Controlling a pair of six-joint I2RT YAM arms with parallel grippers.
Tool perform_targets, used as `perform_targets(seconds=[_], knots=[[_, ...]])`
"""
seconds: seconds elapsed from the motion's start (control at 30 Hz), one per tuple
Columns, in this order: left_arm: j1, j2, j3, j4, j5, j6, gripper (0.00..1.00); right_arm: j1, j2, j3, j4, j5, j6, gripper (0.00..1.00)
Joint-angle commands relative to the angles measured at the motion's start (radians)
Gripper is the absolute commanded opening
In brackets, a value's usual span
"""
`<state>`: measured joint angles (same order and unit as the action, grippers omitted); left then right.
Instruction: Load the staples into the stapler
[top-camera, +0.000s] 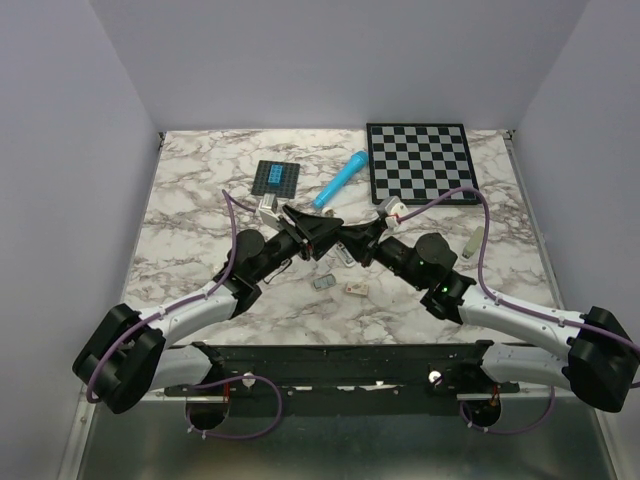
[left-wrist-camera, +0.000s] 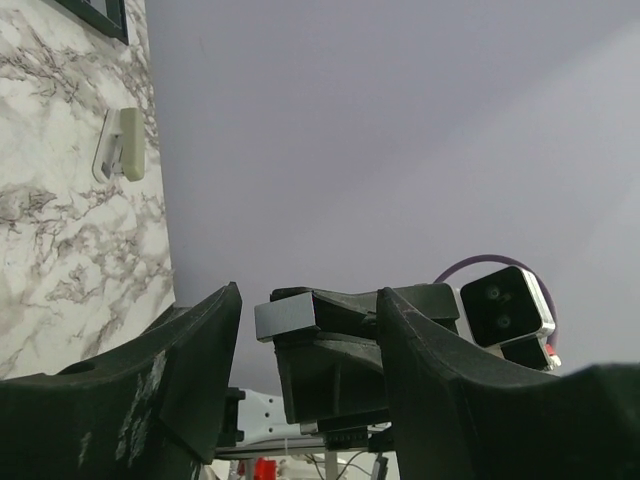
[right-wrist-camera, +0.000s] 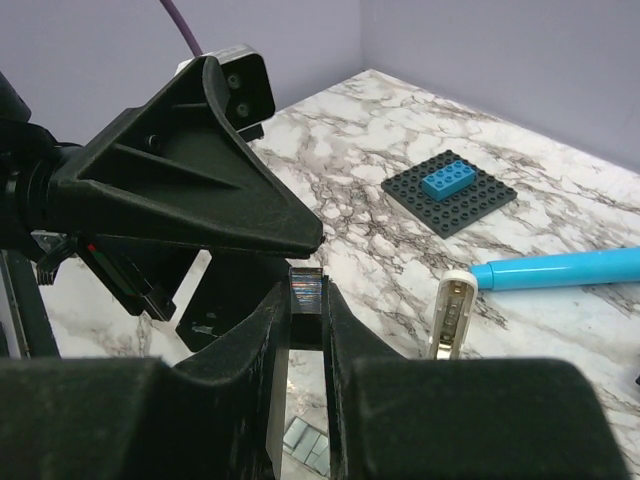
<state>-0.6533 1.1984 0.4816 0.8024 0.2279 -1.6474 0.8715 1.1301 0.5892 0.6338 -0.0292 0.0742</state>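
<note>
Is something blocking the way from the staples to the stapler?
Nothing visible. The staples are pinched in the right fingers, and only bare marble shows between them and the stapler. The left fingers hang on the other side.

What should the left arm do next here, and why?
Probably ease the left gripper shut on the exposed edge of the staples, to take them over or steady them. The right gripper pinches the staples on edge between its fingertips, and the left's open jaws sit right at that spot. The stapler lies on the table, apart from both, rail showing and unheld.
</note>
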Motion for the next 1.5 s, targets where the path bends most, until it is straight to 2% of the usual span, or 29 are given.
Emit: perform_targets(seconds=[0.0,0.63,1.13,1.47], knots=[[-0.012,0.013,-0.006,0.109,-0.009,-0.035,0.64,0.007,-0.003,-0.014,0.046,-0.011,-0.007,0.24],[-0.025,0.009,-0.003,0.118,-0.021,-0.029,0.45,0.006,-0.018,-0.037,0.058,-0.012,-0.011,0.24],[-0.032,-0.023,-0.008,0.080,-0.052,-0.040,0.49,0.007,-0.036,-0.074,0.095,-0.069,-0.063,0.24],[-0.039,-0.034,0.000,0.057,-0.053,-0.029,0.43,0.006,-0.044,-0.078,0.098,-0.103,-0.065,0.24]])
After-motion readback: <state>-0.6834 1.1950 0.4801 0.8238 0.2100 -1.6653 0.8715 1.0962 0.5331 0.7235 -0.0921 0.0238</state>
